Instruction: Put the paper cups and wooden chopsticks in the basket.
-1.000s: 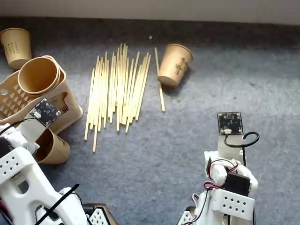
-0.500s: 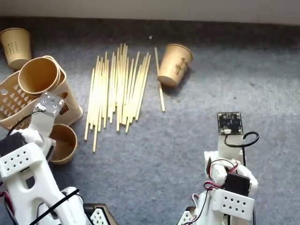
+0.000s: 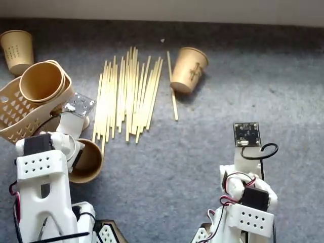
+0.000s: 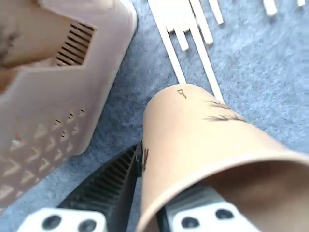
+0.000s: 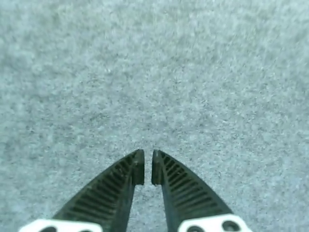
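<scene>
- Over the last second my left arm has swung across from the near side of the basket (image 3: 20,114) toward the chopsticks (image 3: 126,93), taking its paper cup (image 3: 90,161) along. My right arm has not stirred.
- My left gripper (image 4: 144,162) is pinching that cup by the wall near its rim. One dark finger presses on the outside, and the other seems to sit inside the mouth.
- The held cup is outside the basket, just beside its near corner, with its base pointing at the near ends of the chopsticks. I cannot tell whether it is clear of the grey carpet (image 3: 253,76).
- My right gripper (image 5: 144,169) hangs over bare carpet with its jaws pressed nearly together, holding nothing, well apart from every task thing.
- Stacked cups (image 3: 43,81) already sit in the basket. One cup (image 3: 16,49) stands beyond it at the far left, and another (image 3: 189,69) lies on its side past the chopsticks, which are all still spread on the carpet.
- As I judge it, the step in hand is carrying this cup to the basket.
- The next move, as I see it, is to lift high enough to clear the basket wall, bring the cup over the opening, preferably onto the stack, and only then let go. A low pass could shove the basket.
</scene>
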### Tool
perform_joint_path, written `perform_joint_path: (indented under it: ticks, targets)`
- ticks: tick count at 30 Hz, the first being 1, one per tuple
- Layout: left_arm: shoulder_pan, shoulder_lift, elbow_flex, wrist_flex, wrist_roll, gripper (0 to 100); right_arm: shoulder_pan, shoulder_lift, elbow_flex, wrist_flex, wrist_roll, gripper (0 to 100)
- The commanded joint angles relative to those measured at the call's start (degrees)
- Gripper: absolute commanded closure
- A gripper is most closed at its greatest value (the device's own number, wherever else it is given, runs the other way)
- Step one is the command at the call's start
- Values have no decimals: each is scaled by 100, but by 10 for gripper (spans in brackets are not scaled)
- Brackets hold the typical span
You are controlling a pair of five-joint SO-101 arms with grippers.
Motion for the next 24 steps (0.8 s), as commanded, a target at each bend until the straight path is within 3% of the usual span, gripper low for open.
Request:
perform_joint_path:
  ticks: [1, 7, 11, 13, 19, 24]
  targets:
    - [356, -57, -1279, 484, 264, 996, -57, -92, -57, 13, -53, 949]
    - [1112, -57, -3943, 1644, 809, 996, -57, -92, -57, 13, -53, 949]
    - [1279, -4, -5560, 1960, 1363, 996, -57, -92, -48, 13, -53, 949]
    - [954, 13, -6026, 1899, 1512, 996, -57, -92, -48, 13, -53, 949]
    - [-884, 954, -6273, 905, 1556, 996, -57, -92, -48, 13, -53, 949]
    - [-1174, 2818, -7433, 976, 1873, 996, -66, -92, -48, 13, -53, 949]
